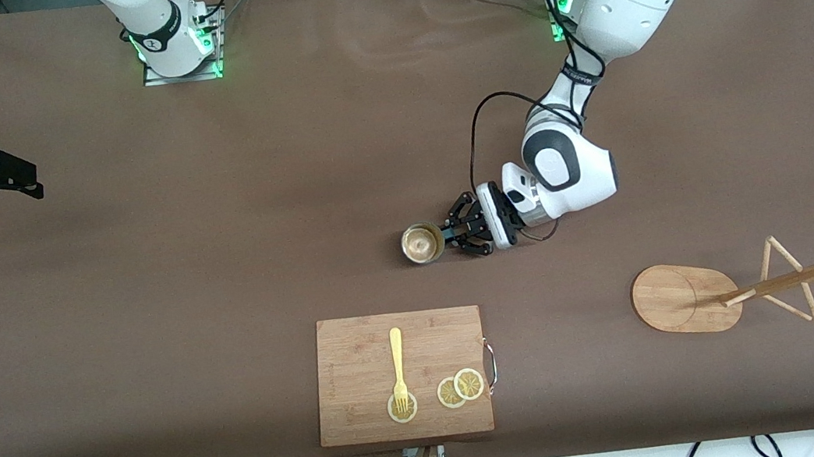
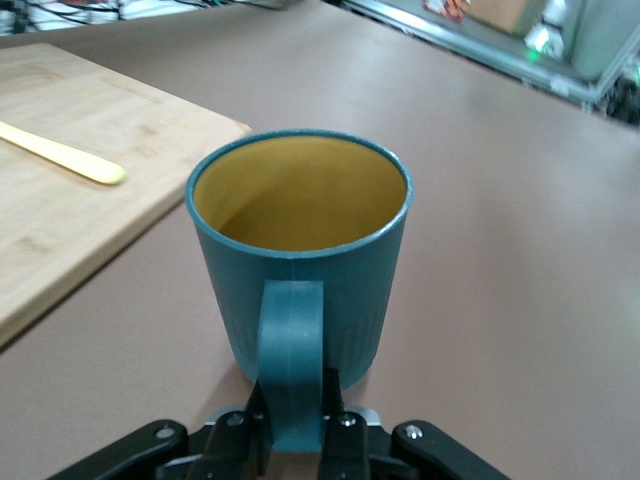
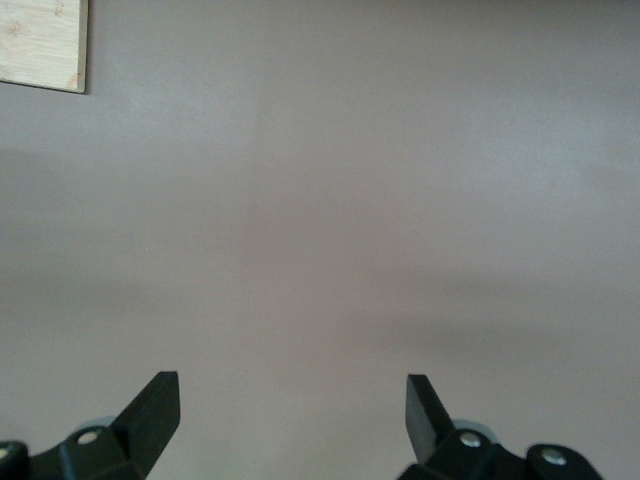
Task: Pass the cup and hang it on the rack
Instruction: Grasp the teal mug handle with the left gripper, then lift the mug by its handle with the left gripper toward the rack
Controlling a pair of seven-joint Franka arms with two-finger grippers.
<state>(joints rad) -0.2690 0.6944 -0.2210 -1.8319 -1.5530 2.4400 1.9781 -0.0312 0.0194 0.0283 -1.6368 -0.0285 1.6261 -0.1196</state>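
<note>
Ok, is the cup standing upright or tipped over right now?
Upright: the cup stands on its base on the table, mouth up, with the left gripper shut on its handle.

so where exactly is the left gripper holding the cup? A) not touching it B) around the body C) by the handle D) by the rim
C: in the left wrist view the left gripper is shut on the handle of the cup, which stands upright on the table.
</note>
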